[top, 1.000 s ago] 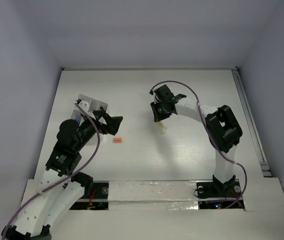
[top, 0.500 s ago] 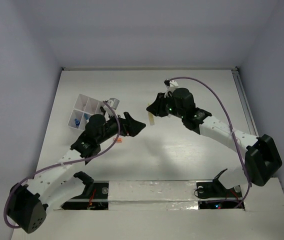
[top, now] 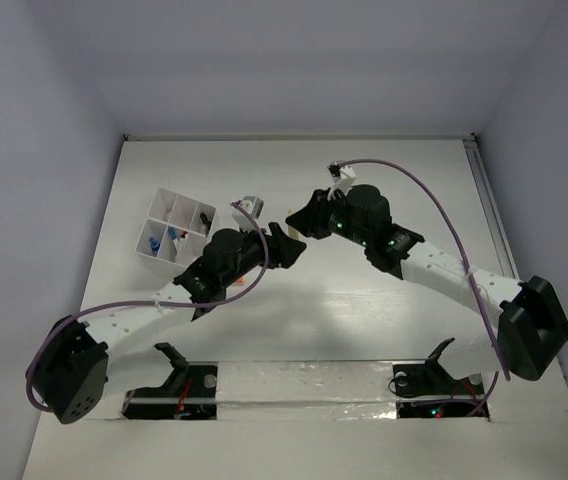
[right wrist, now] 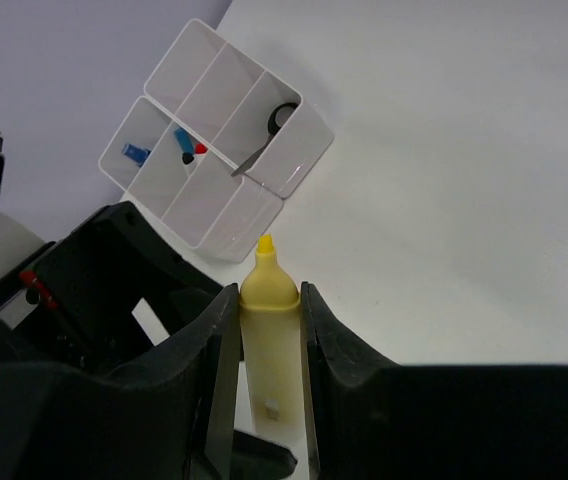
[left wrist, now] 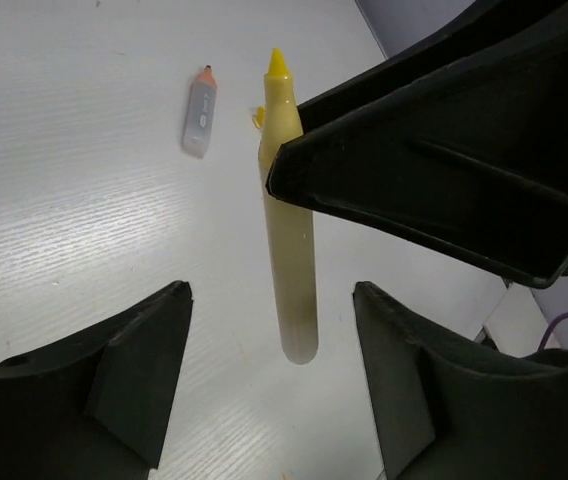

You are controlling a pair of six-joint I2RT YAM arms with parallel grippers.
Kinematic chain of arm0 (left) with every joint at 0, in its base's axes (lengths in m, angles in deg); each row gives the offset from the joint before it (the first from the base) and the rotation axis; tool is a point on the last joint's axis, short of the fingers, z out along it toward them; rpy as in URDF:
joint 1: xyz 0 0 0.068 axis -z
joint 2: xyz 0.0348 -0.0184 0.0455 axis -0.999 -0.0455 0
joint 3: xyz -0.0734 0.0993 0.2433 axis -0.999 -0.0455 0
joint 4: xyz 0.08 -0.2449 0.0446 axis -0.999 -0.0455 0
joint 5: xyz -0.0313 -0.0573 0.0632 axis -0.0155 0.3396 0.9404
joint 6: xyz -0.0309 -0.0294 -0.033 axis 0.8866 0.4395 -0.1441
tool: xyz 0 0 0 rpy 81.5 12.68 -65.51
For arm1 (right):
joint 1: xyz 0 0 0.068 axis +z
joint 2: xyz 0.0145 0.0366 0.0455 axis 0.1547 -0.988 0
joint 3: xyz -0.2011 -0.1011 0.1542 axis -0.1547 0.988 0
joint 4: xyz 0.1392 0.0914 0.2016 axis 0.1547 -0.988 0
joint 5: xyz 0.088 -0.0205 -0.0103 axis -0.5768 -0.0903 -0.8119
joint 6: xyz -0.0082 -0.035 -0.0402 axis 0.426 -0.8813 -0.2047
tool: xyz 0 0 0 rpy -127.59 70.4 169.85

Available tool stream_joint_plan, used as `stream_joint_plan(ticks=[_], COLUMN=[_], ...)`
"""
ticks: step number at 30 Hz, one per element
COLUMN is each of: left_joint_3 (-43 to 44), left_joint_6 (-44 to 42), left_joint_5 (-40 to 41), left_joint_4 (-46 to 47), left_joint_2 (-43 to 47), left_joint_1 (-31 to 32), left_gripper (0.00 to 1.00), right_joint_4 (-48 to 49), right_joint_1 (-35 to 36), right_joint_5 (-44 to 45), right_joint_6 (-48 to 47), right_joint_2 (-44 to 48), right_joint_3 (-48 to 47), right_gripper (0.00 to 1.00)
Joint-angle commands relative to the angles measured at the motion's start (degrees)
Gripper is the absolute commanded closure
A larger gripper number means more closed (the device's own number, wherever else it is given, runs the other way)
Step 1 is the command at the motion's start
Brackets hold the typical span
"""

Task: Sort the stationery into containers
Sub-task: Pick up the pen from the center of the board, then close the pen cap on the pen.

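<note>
A cream marker-like tube with a yellow tip (right wrist: 269, 345) stands upright between the fingers of my right gripper (right wrist: 267, 292), which is shut on it above the table. In the left wrist view the same tube (left wrist: 289, 250) hangs down from the black right fingers (left wrist: 444, 170). My left gripper (left wrist: 272, 295) is open, one finger on each side of the tube's lower end without touching it. Both grippers meet at mid-table (top: 294, 235). The white divided container (top: 176, 225) sits to the left, with black scissors (right wrist: 276, 122) and blue-capped pieces (right wrist: 184, 140) in its compartments.
A small grey piece with an orange tip (left wrist: 199, 118) lies on the table beyond the tube, with a tiny yellow bit (left wrist: 258, 118) beside it. The container (right wrist: 294, 165) is just past the left gripper's body (right wrist: 114, 270). Walls enclose the table at the back and sides.
Both arms reached in toward the table's middle. The right gripper brought the tube leftward, and the left gripper left the container, came down and rightward to the tube's lower end and narrowed its jaws.
</note>
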Motion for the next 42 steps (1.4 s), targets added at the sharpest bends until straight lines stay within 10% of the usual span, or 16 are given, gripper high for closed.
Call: stream_joint_plan(ticks=[1,11,24,28,31,35,42], left_joint_3=[2.7,1.6,1.9,4.5,7.6,10.0,9.5], left_joint_6=[-2.4,-3.7,-7.1,-7.2,-7.6,-9.9,-9.9], left_joint_5=[3.4,4.1,4.2,4.8,4.7,4.8,2.1], left_joint_4=[5.5,7.0,-9.1,-16.1,-22.0,-25.7,-24.6], left_joint_2=[-0.6,-1.6,13.2,18.6,20.8,22.9,24.9], left_joint_1=[1.0,2.1,2.1,2.1,2.1,2.1,2.1], left_gripper=[0.44,1.0,1.0,1.0,1.0,1.0,1.0], right_joint_4=[4.7,5.2,3.0,3.7,-0.3,-0.8,-19.5], right_joint_1=[0.2,0.2,-7.8,-11.1,-16.0,-21.6,-23.4], right_joint_5=[0.4,0.1,-13.7,-11.4,-8.4,-11.8,11.3], right_joint_6=[1.0,2.0,-0.6,-1.9,-2.8,-2.5,-12.6], right_joint_2=[1.6,0.2,5.3,9.5,10.3,10.5,3.4], right_joint_3=[0.8,0.6,1.0,4.3,6.1,8.2,0.9], right_gripper=[0.86,0.85,0.31,0.42,0.71,0.72,0.67])
